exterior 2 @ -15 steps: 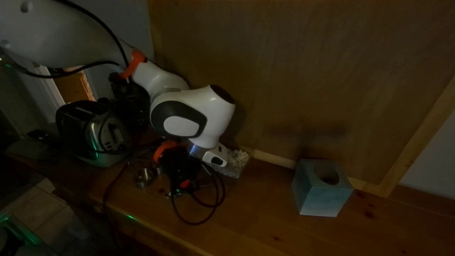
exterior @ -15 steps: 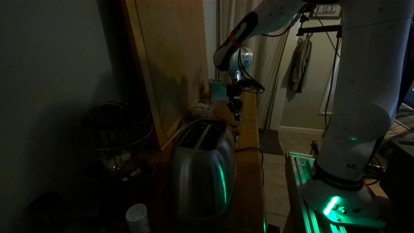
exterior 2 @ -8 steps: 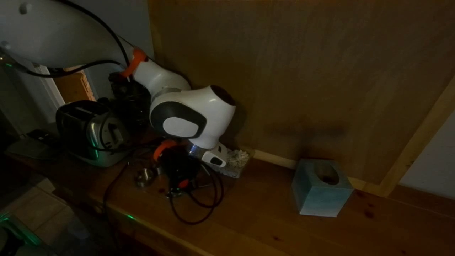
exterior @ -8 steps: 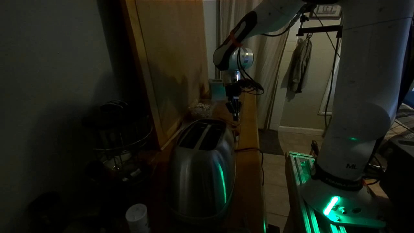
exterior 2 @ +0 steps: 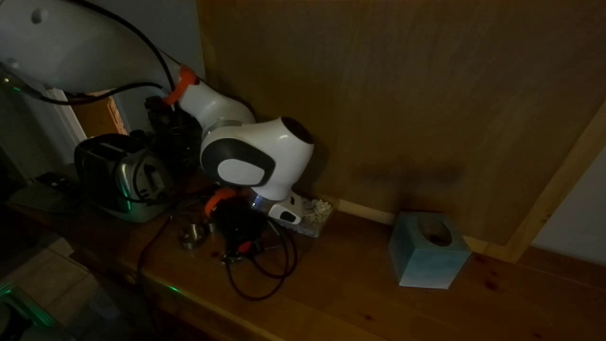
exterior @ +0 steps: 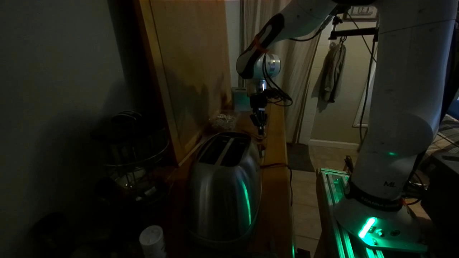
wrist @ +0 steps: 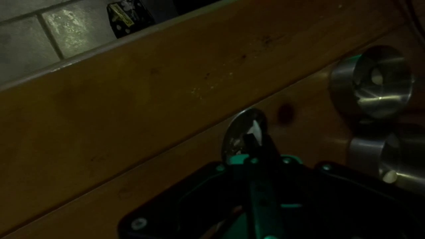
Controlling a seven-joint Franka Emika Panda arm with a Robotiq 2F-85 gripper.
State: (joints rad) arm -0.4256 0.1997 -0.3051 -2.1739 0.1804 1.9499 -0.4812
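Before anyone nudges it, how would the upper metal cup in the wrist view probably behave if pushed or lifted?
The metal cup looks stiff, judging by its smooth, metallic wall. Its shiny surface might be somewhat slippery to grip. Apparently upright on the wooden counter, it would probably slide rather than roll, and the pale piece inside may shift.

“ML” [exterior: 389, 184], “FRANKA” [exterior: 373, 200] on robot arm [exterior: 401, 125]

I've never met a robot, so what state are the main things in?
Black robot gripper: shut
Small white sliver: by the gripper's tip; whether held, unclear
Shiny rounded metal dish: partly hidden
Two round silver cups: upright, a pale piece inside each
Rounded silver metal toaster: upright
Pale blue cube-shaped box: upright, open on top
Green light strip: lit
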